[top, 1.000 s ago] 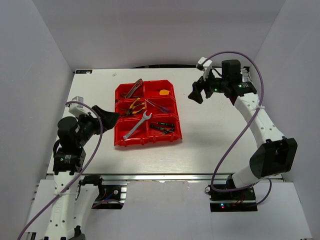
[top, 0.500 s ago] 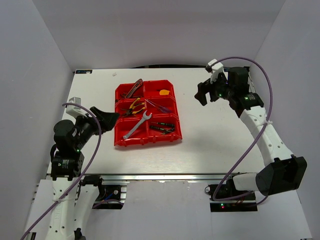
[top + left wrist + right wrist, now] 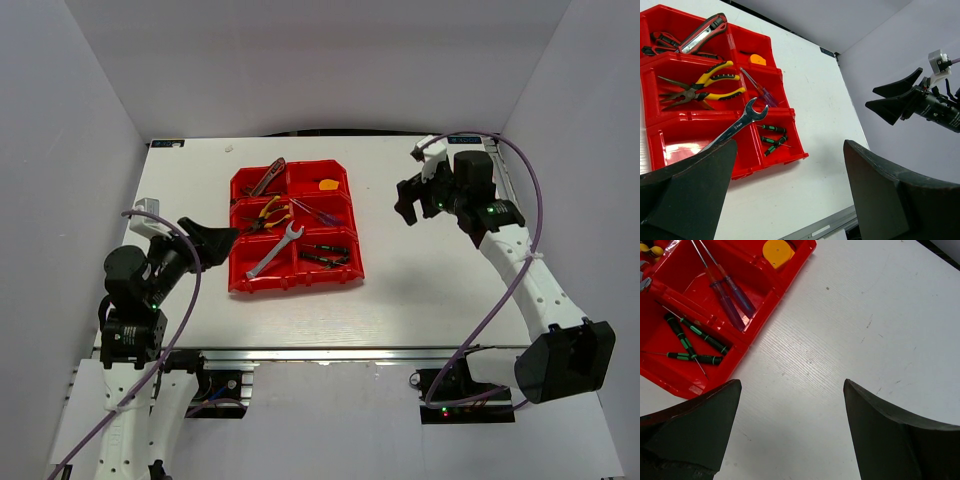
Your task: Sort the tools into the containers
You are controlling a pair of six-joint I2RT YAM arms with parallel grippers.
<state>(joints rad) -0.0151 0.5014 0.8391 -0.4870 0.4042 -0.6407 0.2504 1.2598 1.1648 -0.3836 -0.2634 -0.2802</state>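
Note:
The red containers (image 3: 300, 279) stand on the white table, left of centre. In them lie red-black pliers (image 3: 266, 178), an orange piece (image 3: 328, 184), yellow-handled pliers (image 3: 705, 87), blue and red screwdrivers (image 3: 725, 290) and green-black screwdrivers (image 3: 692, 337). A silver wrench (image 3: 737, 127) slants from the near left bin over a divider. My left gripper (image 3: 222, 240) hangs open just left of the block, holding nothing. My right gripper (image 3: 408, 200) is open and bare above the table, right of the block.
Bare white table (image 3: 430, 290) stretches right of and in front of the bins. Grey walls close in the sides and back. The table's metal front rail (image 3: 330, 353) runs along the near edge. Purple cables loop over both arms.
The right arm has drawn back, carrying its open gripper a little right and nearer. The left arm's wrist has risen slightly. The tools and bins have not moved.

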